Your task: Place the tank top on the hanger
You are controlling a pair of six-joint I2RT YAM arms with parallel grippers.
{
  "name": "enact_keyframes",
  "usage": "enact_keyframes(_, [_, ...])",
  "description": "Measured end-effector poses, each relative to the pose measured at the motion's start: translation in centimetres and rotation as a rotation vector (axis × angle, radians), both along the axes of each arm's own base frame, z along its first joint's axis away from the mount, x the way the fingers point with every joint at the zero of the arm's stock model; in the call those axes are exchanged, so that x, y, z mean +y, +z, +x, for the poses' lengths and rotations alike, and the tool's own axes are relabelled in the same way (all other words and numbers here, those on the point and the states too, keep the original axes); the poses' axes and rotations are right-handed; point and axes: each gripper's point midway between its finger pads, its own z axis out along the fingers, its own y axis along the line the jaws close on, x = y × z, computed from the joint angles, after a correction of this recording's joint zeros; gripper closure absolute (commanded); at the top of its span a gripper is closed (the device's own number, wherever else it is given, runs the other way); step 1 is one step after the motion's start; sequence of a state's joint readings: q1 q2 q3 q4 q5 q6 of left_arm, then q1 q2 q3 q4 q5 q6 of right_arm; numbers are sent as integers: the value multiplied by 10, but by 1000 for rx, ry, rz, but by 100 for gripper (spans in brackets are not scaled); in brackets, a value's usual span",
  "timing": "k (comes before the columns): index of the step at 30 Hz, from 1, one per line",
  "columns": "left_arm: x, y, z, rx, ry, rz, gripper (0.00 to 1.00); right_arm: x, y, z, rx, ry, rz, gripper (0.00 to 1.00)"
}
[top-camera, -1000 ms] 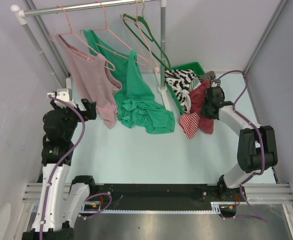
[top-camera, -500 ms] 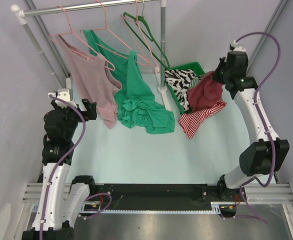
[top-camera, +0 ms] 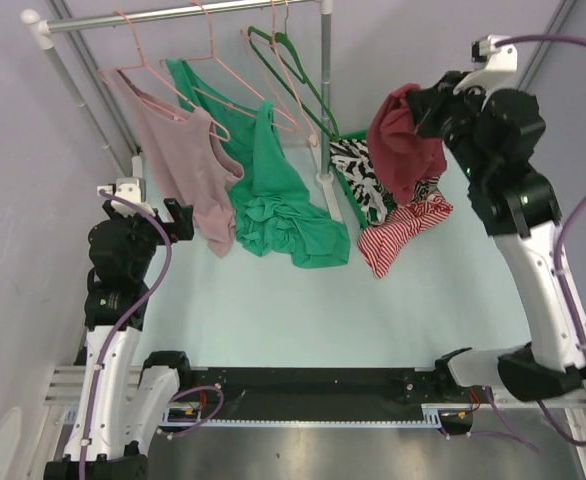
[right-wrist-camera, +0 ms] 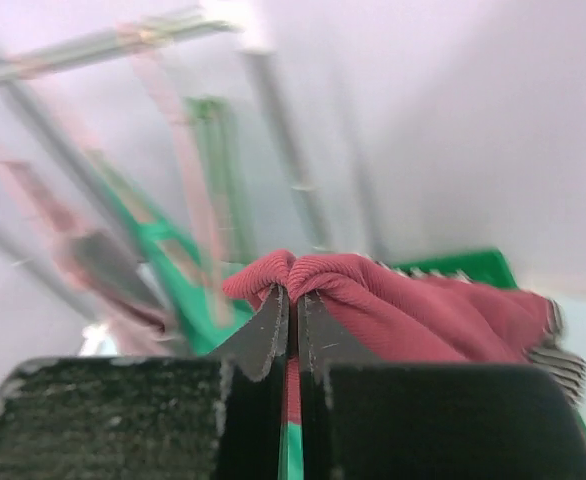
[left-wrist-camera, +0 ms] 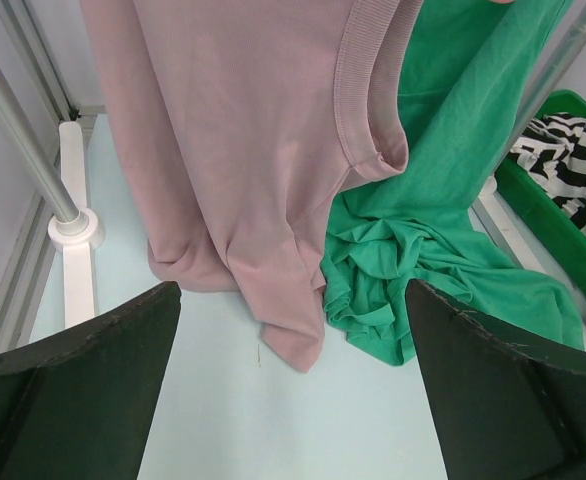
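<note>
1. Between the right gripper's (right-wrist-camera: 293, 312) jaws sits a bunched fold of the tank top (top-camera: 401, 140); the jaws are pressed together on it.
2. Below those jaws the maroon cloth hangs clear of the table (top-camera: 273, 300), and its lower end reaches the striped clothes (top-camera: 398, 228) heaped at the green bin (top-camera: 381, 133).
3. Well off to the left-arm side of the pinching jaws, the hanger (top-camera: 286, 62) hangs on the rail (top-camera: 173, 14), apart from the cloth.
4. The left gripper's (left-wrist-camera: 293, 400) jaws are spread wide with nothing between them.
5. Just ahead of them hangs the dusty-pink top (left-wrist-camera: 243, 150), with the green top (left-wrist-camera: 443, 250) beside it, trailing onto the table.
</note>
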State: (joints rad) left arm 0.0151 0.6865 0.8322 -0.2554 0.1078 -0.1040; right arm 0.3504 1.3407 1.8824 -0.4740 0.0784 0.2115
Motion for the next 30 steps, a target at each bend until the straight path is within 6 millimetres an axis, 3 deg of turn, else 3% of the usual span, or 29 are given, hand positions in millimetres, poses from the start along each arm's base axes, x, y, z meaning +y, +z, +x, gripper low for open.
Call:
enact_keyframes(3, [0, 0, 0, 0, 0, 0, 1, 29, 30, -53, -109, 98, -4, 100])
enact_keyframes(5, [0, 0, 0, 0, 0, 0, 1, 31, 44, -79, -157, 115, 7, 100])
enact_keyframes(7, [0, 0, 0, 0, 0, 0, 1, 32, 47, -91, -172, 120, 12, 100])
enact_keyframes(10, [0, -1, 0, 1, 0, 0, 1, 43, 34, -105, -155, 151, 1, 100])
enact_keyframes(14, [0, 0, -1, -1, 0, 0, 0, 80, 4, -115, -99, 261, -29, 100])
enact_keyframes(17, [0, 1, -1, -5, 0, 0, 1, 127, -22, -121, -46, 385, -67, 100])
enact_keyframes(22, [0, 0, -3, -8, 3, 0, 1, 212, -61, -149, 21, 625, -132, 100])
enact_keyframes(26, [1, -2, -3, -6, 8, 1, 0, 250, -71, -173, 41, 754, -147, 100])
enact_keyframes(30, [2, -2, -3, -5, 11, 1, 1, 258, -57, -194, 8, 821, -111, 100])
